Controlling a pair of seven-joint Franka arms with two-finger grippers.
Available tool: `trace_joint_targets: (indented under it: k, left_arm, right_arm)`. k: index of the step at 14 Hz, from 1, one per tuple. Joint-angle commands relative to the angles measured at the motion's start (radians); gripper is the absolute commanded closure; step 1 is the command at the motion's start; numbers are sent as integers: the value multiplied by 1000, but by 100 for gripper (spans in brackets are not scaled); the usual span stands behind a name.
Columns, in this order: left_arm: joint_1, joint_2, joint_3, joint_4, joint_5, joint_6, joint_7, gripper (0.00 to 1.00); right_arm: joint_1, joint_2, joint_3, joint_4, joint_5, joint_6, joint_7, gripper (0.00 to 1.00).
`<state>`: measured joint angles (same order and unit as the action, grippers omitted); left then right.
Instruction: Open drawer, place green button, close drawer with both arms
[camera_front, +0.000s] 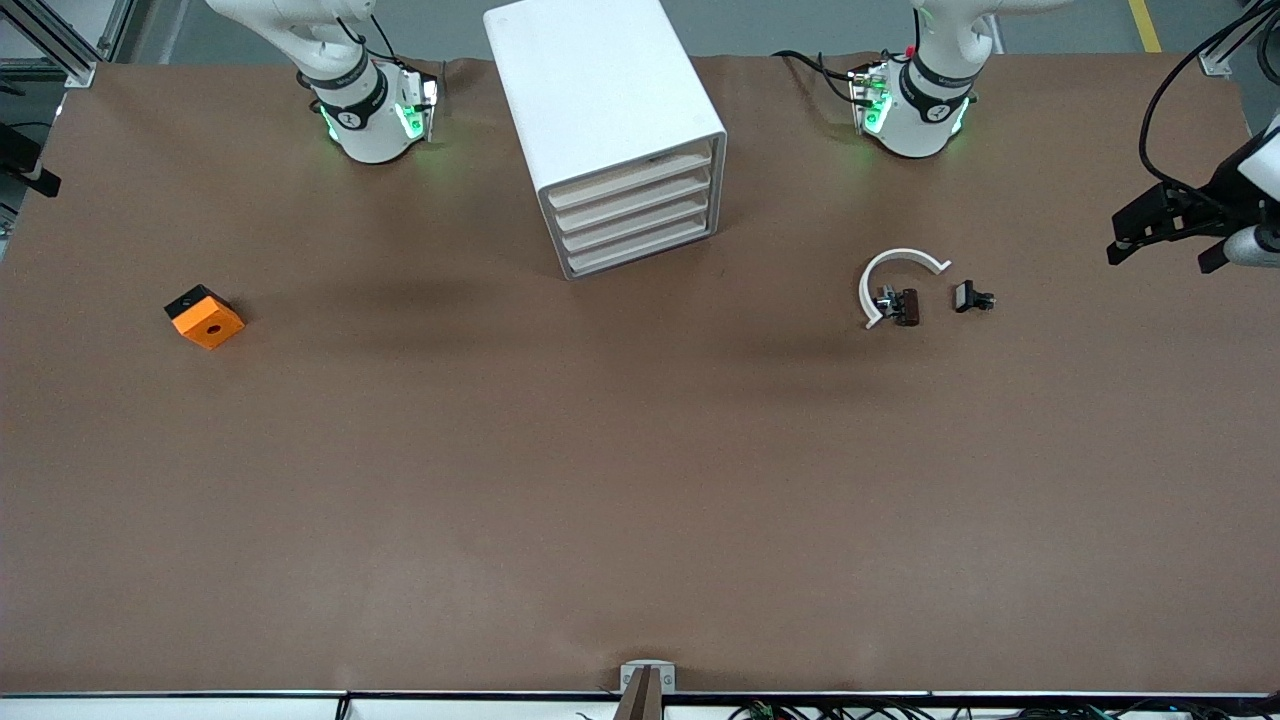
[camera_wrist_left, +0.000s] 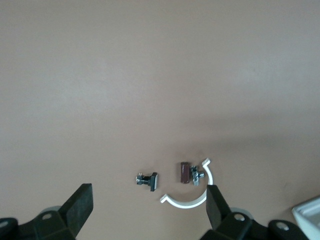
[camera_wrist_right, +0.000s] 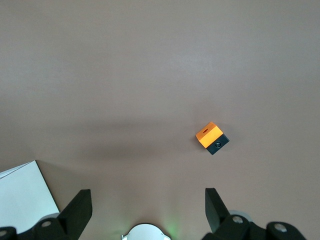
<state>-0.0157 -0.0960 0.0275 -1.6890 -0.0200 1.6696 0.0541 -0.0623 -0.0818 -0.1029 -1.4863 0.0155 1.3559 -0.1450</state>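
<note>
Both arms (camera_front: 350, 110) cut off above their bases; button unidentifiable.

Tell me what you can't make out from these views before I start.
- Button: no green cap is identifiable in any view; the small dark parts by the white curved piece are too small.
- Cabinet: drawers' insides hidden by shut fronts.
- Left gripper and right gripper: open, only partly in the front view.

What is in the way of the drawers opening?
Nothing visible lies in front of the drawer cabinet. The left gripper, open, hangs near the white curved piece and black clip. The right gripper, open, hangs near the orange block.
</note>
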Motion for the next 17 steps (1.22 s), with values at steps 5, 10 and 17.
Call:
trace_joint_targets:
  k: [5, 10, 17]
  left_arm:
    - [-16, 16, -6, 66, 9, -51, -111, 0]
    - [-13, 18, -8, 66, 9, -57, -105, 0]
    - [-10, 18, -8, 66, 8, -59, -89, 0]
  right_arm:
    - [-8, -29, 6, -28, -6, 12, -13, 0]
    - [-10, -29, 5, -28, -6, 11, -12, 0]
    - [-10, -29, 5, -28, -6, 11, -13, 0]
